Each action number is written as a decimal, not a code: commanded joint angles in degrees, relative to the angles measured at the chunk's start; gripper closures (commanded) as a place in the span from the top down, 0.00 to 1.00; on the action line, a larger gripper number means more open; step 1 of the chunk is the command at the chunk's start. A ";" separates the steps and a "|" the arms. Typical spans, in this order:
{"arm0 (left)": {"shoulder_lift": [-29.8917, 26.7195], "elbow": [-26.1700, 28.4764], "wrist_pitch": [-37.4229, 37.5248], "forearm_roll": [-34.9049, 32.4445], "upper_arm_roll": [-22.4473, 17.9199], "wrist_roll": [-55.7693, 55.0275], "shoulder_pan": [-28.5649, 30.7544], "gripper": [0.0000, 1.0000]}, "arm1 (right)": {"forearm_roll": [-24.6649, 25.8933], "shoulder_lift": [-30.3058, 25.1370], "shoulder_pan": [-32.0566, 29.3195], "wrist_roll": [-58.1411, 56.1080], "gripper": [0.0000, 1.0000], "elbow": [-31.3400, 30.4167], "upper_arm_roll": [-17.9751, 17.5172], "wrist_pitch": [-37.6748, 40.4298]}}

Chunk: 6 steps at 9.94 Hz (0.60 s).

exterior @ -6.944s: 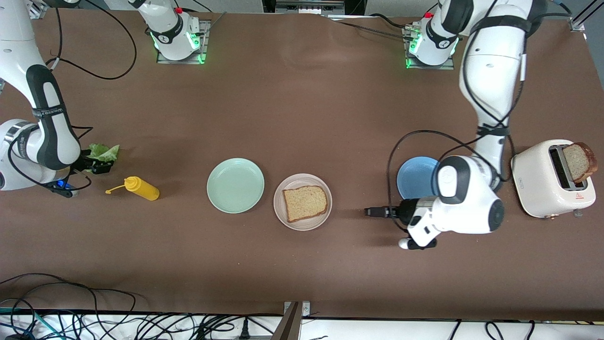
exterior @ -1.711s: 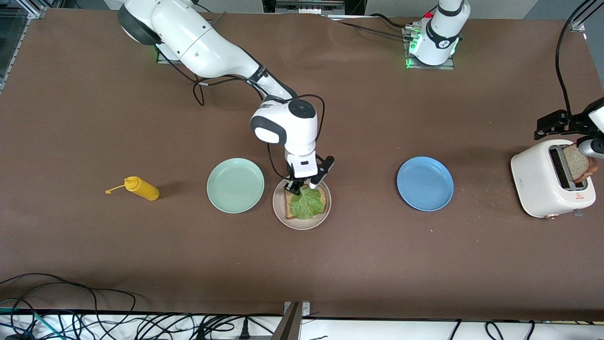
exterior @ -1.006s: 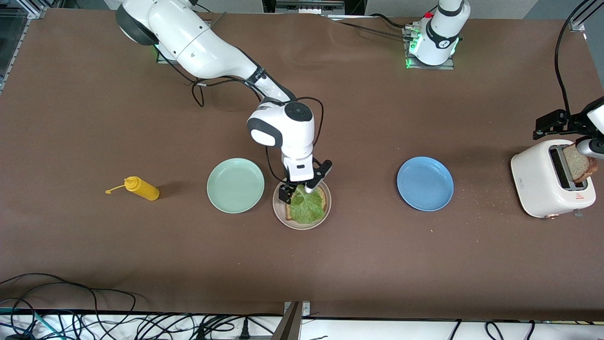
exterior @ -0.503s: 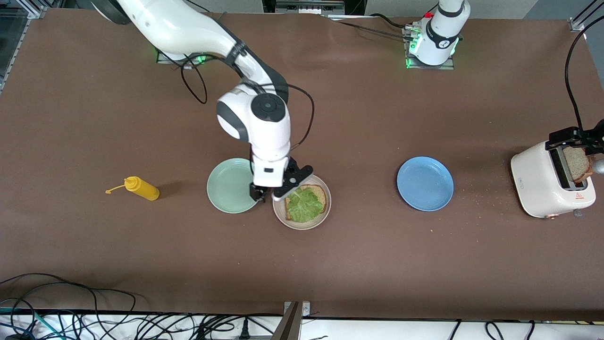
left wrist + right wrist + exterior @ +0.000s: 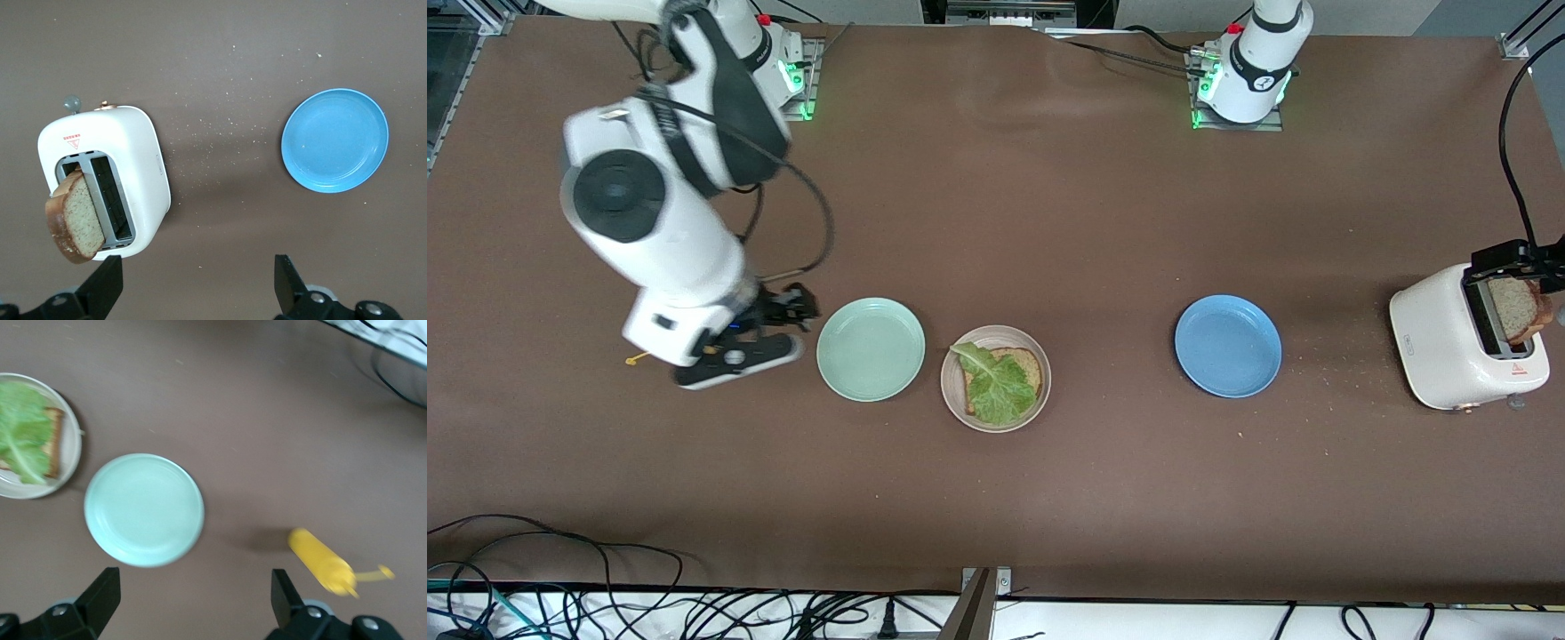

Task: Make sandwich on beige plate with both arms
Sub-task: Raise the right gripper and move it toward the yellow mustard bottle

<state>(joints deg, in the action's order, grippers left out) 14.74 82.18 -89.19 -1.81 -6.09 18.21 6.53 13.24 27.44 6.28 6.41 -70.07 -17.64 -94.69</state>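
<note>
The right hand [image 5: 760, 329] hangs empty with its fingers [image 5: 100, 597] spread wide, up over the worktop [image 5: 1049, 222] toward the right arm's end. Directly under it lies the yellow squeeze bottle [image 5: 323, 568], on its side. Just past that from the hand sits the mint green plate [image 5: 871, 348], bare. Next out is the beige plate [image 5: 957, 404], close beside the green one without touching it; it carries one brown bread slice [image 5: 1028, 366] with a ruffled lettuce leaf [image 5: 996, 389] laid on top, part of the leaf lapping past the bread toward the plate's rim.

The left hand [image 5: 197, 287] hangs with its fingers [image 5: 287, 280] spread, holding nothing, over the white toaster [image 5: 1440, 347] at the left arm's end. A second bread slice [image 5: 77, 217] stands tilted in the toaster's slot below that hand. Farther from it lies the blue plate [image 5: 1228, 346], bare, with crumbs scattered between plate and toaster.
</note>
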 commanded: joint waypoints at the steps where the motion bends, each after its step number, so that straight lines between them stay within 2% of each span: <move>1: 0.99 -2.20 0.33 -1.44 0.38 0.86 1.12 1.00 | -1.11 -5.19 -4.08 -1.49 1.00 -1.91 1.19 6.76; 3: 1.08 -2.20 -0.02 -1.44 0.29 0.77 1.20 1.00 | -1.72 -6.87 -4.17 -3.58 1.00 -2.44 7.15 10.82; 5: 1.17 -2.20 -0.11 -1.44 0.11 0.86 1.73 1.00 | -2.07 -7.40 -4.35 -9.56 1.00 -3.58 12.00 10.49; 6: 1.17 -2.20 -0.20 -1.44 0.11 0.86 1.82 1.00 | -3.81 -8.10 -4.35 -10.53 1.00 -5.06 13.85 9.53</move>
<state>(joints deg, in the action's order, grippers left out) 14.95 81.79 -89.67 -1.81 -6.22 18.22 7.74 11.95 21.76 1.85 -2.05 -71.55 -5.97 -84.11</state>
